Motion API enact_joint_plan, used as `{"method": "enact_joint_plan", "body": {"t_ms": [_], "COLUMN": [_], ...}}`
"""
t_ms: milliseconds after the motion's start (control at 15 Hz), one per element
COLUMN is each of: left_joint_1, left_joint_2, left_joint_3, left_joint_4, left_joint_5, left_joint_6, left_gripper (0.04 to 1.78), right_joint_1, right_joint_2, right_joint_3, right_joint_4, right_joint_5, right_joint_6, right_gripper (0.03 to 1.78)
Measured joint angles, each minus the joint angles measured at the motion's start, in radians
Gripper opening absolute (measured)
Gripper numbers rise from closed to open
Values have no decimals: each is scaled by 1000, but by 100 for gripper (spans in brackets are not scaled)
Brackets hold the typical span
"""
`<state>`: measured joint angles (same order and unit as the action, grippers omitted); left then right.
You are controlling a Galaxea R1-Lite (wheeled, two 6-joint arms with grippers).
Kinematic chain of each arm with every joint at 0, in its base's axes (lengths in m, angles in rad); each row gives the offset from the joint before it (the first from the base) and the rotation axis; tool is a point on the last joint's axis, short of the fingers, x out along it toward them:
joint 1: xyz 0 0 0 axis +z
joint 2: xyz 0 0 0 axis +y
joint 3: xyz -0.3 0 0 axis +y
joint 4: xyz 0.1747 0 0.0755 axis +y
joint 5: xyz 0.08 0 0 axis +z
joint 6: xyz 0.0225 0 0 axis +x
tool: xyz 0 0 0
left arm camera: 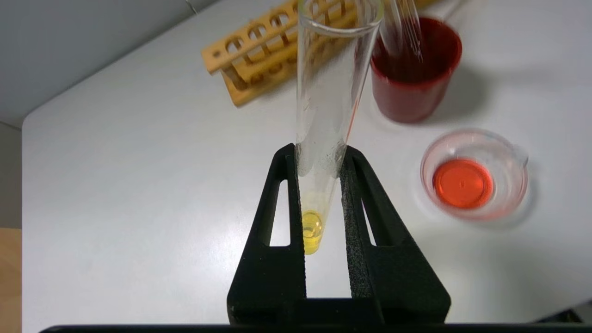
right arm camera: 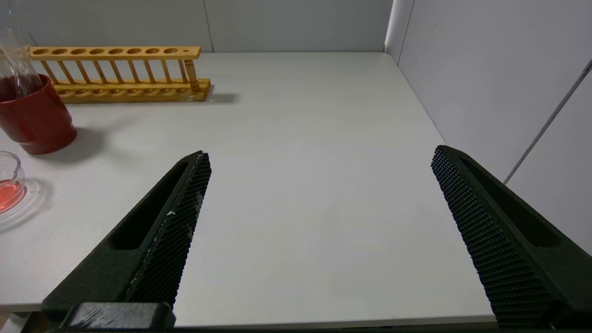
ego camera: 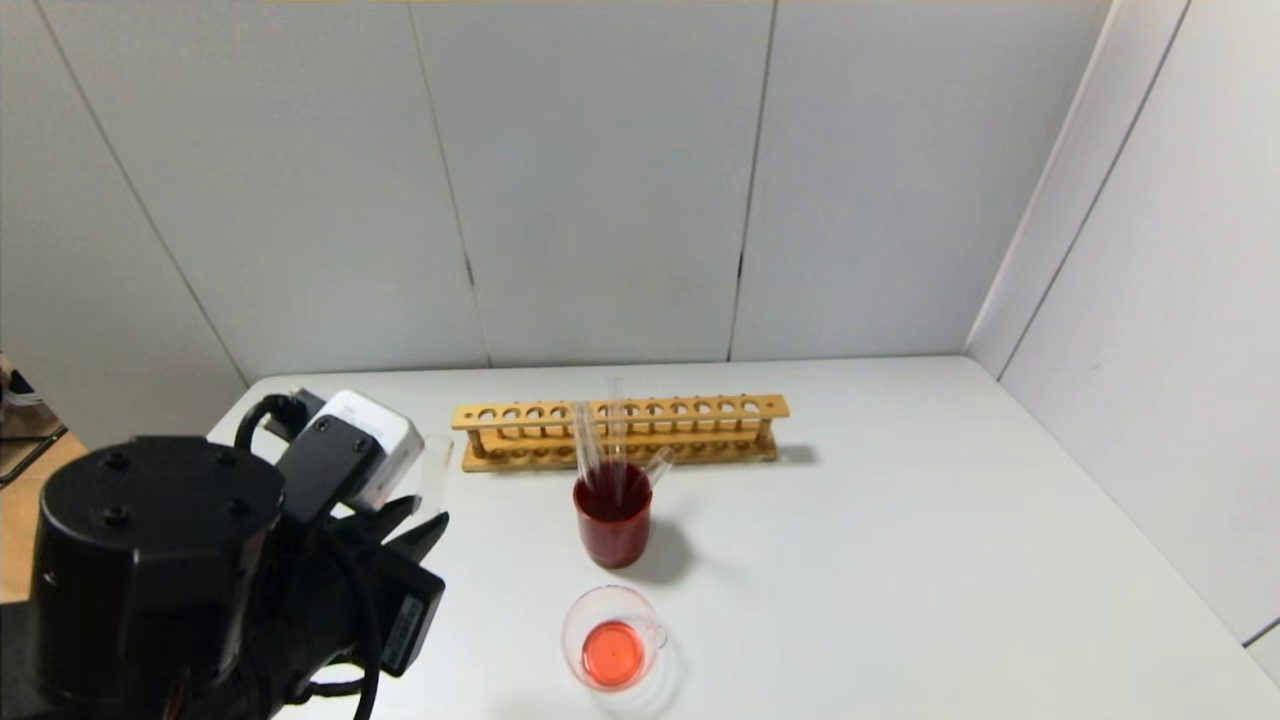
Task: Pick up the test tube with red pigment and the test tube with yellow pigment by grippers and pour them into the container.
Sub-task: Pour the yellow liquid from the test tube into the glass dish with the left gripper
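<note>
Yellow liquid pools in the clear test tube with yellow pigment clamped by left gripper.

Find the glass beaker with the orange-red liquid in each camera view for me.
Head view: the container sits bottom centre, nearer the camera than the red cup.
Left wrist view: container at right, beside the left gripper.
Right wrist view: container cut by the picture's edge.
Shared landmark: the red cup.

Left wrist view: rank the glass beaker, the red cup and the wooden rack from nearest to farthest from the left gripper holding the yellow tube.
From the left gripper, shut on the test tube with yellow pigment:
1. The glass beaker with orange-red liquid, nearest, off to the side of the fingers.
2. The red cup, beyond the beaker, clear tubes standing in it.
3. The wooden rack, farthest, by the wall.
</note>
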<state>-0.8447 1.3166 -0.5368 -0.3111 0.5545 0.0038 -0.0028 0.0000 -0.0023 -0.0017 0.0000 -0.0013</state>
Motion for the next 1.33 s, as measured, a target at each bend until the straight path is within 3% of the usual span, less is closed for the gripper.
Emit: {"method": "enact_joint_plan", "body": {"t_ms": [333,933,1333], "left_joint_1": [-48,-66,-134], "left_joint_2": [-12,65,181], "left_joint_3": [111,81,72], "left_joint_4": [2,0,-1], "left_joint_5": [0,-10,-1], "left_joint_6": [34,235,310], "left_gripper": [30,30,30], "right_joint_1": [1,1,0], "right_joint_2": [0,0,0], "right_joint_3": [0,0,0], "right_joint_4": [0,0,0], "right_joint_5": [0,0,0], "right_joint_6": [0,0,0], "right_gripper": [174,174,174]}}
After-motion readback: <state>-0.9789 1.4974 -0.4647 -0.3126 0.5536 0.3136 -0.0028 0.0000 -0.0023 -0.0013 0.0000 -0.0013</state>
